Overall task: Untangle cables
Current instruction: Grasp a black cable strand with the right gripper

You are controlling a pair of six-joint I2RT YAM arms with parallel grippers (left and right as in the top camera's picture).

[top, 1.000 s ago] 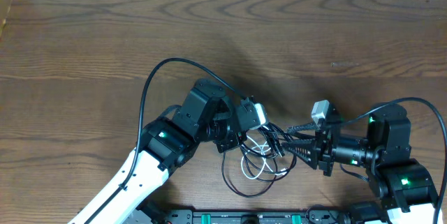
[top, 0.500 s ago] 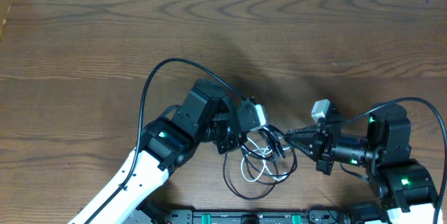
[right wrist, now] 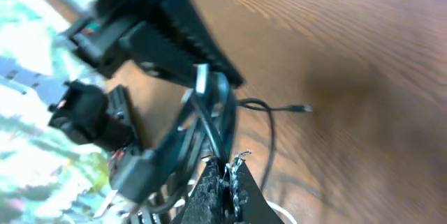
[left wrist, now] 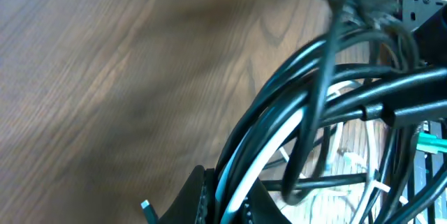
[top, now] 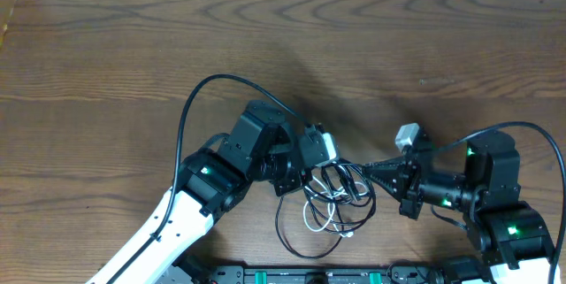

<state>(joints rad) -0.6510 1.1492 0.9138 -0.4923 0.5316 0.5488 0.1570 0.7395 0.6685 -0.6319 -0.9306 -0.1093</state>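
Cables [top: 334, 197] have spread, partly hiding left end effector [top: 315, 171].

Overhead cam looks straight down on my table [top: 106, 45], far enough to take in the whole workspace. Left wrist cam sits right on top of the cables [left wrist: 279, 126], looking past its own fingers [left wrist: 199, 199] across the wood. Right wrist cam, equally close, faces the left gripper [right wrist: 213, 77]. All three share the tangle mid-table.
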